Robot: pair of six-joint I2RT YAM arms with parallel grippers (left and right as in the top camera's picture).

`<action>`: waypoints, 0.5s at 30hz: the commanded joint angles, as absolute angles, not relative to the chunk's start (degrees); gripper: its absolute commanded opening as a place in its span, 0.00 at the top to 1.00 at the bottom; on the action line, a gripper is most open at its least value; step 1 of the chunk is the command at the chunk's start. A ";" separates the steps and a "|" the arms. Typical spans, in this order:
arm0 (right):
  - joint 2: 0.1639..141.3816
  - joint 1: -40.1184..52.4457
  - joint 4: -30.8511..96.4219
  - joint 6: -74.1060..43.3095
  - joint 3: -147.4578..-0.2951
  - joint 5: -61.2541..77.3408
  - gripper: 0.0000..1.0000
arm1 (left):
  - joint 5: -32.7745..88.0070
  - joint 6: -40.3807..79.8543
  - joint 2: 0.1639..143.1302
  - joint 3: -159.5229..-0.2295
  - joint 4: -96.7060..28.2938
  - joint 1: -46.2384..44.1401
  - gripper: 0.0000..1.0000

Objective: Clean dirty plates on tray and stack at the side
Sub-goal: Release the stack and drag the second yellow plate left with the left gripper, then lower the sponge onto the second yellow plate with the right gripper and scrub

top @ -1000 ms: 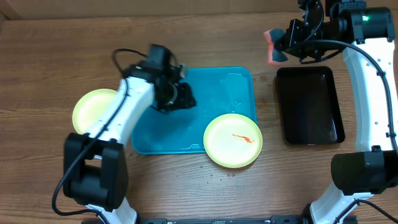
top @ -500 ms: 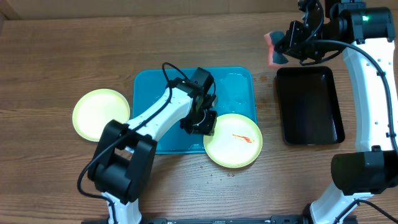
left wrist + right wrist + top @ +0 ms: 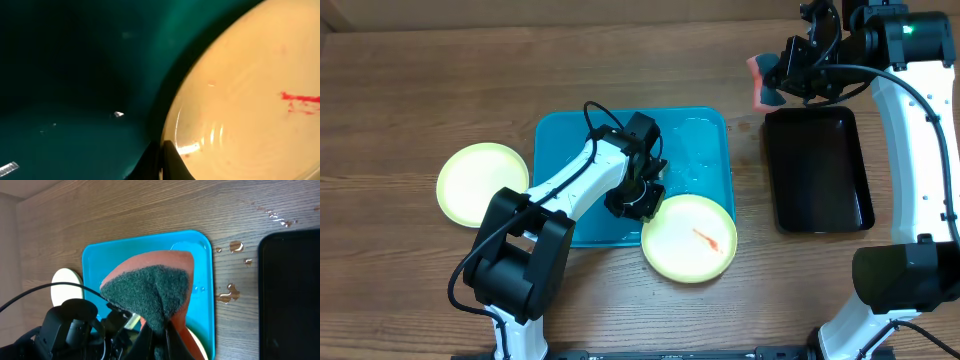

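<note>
The tray (image 3: 556,140) is turquoise, the sponge (image 3: 150,287) green over salmon. The plain plate (image 3: 480,183) is yellow-green; the smeared plate (image 3: 688,240) adds red.

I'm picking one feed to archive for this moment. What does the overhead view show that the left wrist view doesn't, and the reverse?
Only overhead: a second plate on the table left of the turquoise tray, the black tray, and the right gripper holding a sponge. Only left wrist: the left gripper closed on the rim of the smeared plate, seen close. Both: that plate, its red smear and the turquoise tray.
</note>
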State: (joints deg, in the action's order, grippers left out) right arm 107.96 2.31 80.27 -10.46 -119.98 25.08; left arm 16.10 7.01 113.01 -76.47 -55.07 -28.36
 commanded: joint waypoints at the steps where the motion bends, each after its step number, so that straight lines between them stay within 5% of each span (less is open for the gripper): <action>1: 107.70 3.01 79.99 -10.20 -120.07 25.10 0.96 | 1.58 5.74 113.30 -77.54 -55.05 -26.11 0.96; 6: 108.47 6.39 78.22 -10.20 -119.98 24.84 0.96 | -10.63 4.08 113.30 -78.91 -51.05 -21.67 0.96; 15: 114.30 11.53 77.91 -10.44 -119.98 22.52 0.96 | -10.55 -1.32 113.30 -78.91 -41.01 -18.44 0.96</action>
